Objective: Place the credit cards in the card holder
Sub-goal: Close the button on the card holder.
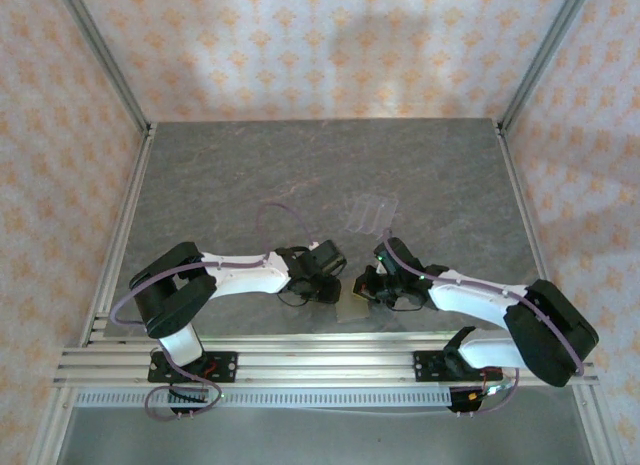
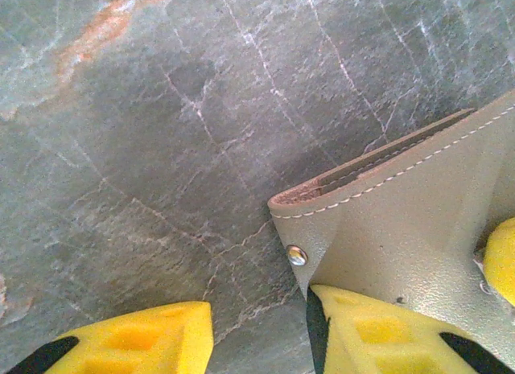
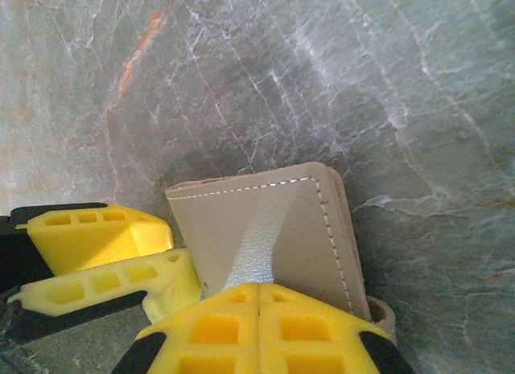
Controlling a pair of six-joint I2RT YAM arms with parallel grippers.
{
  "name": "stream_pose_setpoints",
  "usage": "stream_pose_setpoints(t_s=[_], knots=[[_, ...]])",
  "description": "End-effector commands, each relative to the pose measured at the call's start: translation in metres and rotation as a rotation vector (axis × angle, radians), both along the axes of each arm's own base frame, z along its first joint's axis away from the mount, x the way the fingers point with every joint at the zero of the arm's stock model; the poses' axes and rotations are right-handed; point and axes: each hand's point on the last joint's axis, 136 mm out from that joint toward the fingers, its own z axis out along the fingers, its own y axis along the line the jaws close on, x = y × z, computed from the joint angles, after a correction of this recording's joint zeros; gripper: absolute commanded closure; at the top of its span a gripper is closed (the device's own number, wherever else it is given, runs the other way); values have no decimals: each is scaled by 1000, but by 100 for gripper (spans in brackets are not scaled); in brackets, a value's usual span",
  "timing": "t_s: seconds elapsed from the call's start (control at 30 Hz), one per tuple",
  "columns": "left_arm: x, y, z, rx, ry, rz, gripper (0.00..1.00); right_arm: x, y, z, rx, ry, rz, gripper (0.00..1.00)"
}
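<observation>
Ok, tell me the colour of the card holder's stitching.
White stitching on the tan card holder; left wrist view shows it best.

top camera: hanging above and behind the arm bases [image 1: 195, 367], looking down over the whole bench [image 1: 250, 175] | left wrist: pointing down at the bench from very close | right wrist: doing likewise, facing it from the other side | overlap: all three are catching the tan card holder [image 2: 410, 221]
</observation>
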Motion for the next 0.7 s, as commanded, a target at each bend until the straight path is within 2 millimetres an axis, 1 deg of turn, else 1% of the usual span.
stream_pose_setpoints(t_s=[0.0, 0.2, 0.5, 0.67], knots=[[-23, -46, -38, -131, 81, -89, 61, -10, -12, -17, -31, 36, -28, 100], [-22, -48, -40, -134, 86, -91, 61, -20, -22, -29, -79, 35, -33, 100], [-22, -49, -39, -135, 87, -87, 61, -26, -28, -41, -190, 4, -5, 100], [-22, -49, -39, -135, 87, -84, 61, -32, -36, -49, -247, -18, -7, 100]])
